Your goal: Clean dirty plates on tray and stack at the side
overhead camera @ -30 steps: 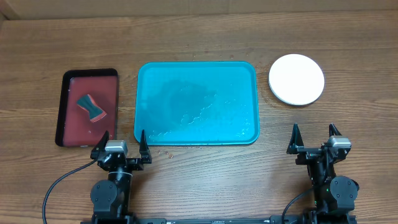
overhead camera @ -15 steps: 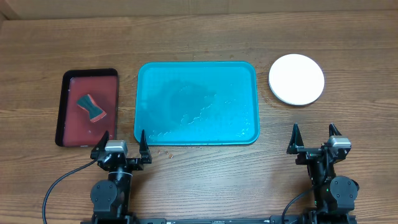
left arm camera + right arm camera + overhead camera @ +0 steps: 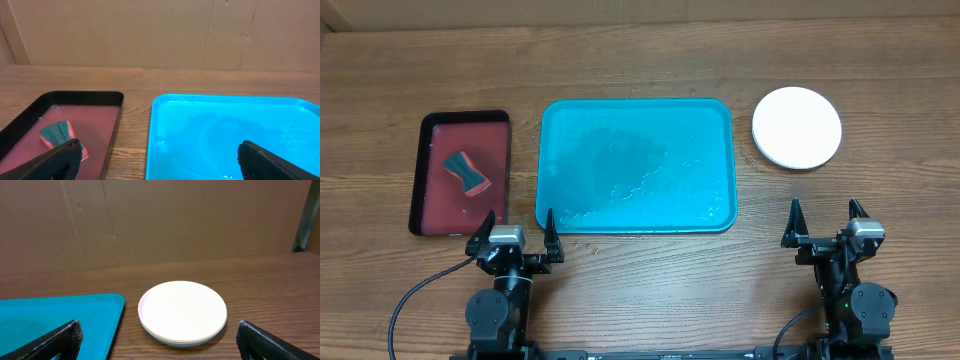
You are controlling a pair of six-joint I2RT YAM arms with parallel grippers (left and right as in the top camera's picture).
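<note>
The plates [image 3: 797, 127] sit in one stack on the table right of the turquoise tray [image 3: 636, 165], white plate on top; the right wrist view [image 3: 182, 311] shows edges of others beneath. The tray holds only water streaks and also shows in the left wrist view [image 3: 235, 130] and the right wrist view [image 3: 55, 315]. My left gripper [image 3: 513, 232] is open and empty at the tray's near left corner. My right gripper [image 3: 825, 222] is open and empty near the front edge, below the plate stack.
A dark red black-rimmed tray [image 3: 465, 172] stands left of the turquoise tray, holding a sponge [image 3: 467, 171] with a teal top. A cardboard wall runs along the table's back. A few small water drops lie on the wood near the left gripper.
</note>
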